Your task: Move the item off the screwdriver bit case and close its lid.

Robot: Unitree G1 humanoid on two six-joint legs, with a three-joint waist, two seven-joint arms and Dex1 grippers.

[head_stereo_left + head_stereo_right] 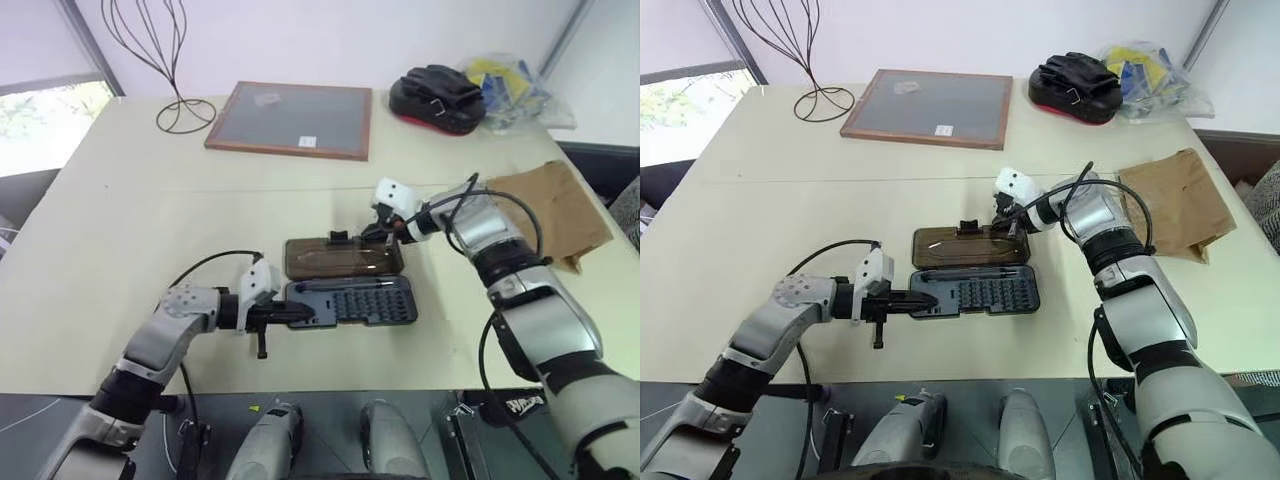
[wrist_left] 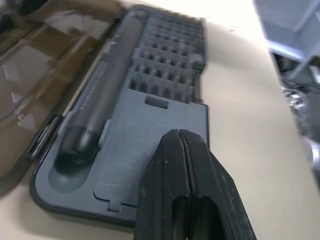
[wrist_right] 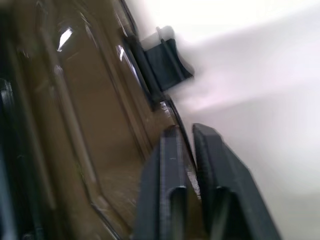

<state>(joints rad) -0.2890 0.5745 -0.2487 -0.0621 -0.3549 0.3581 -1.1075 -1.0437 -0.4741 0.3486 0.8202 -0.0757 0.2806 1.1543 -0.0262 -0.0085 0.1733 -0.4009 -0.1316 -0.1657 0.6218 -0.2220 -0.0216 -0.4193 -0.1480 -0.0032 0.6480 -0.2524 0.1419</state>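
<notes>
The screwdriver bit case (image 1: 360, 300) lies open in the middle of the table, a dark grey tray with rows of bits and a driver handle. Its smoky-brown lid (image 1: 340, 257) lies flat behind the tray, with the black latch tab (image 1: 339, 237) on its far edge. My left gripper (image 1: 322, 319) is shut, its tips over the tray's left end (image 2: 150, 150). My right gripper (image 1: 392, 238) is at the lid's far right corner, and its fingers (image 3: 170, 150) are closing on the lid's rim. The item, a crinkled brown paper bag (image 1: 555, 210), lies flat on the table to the right, clear of the case.
A wood-framed grey board (image 1: 292, 119) and a wire stand (image 1: 180, 100) are at the back of the table. A black pouch (image 1: 440, 97) and a crumpled plastic bag (image 1: 510, 85) are at the back right. The table's front edge runs beneath my left arm.
</notes>
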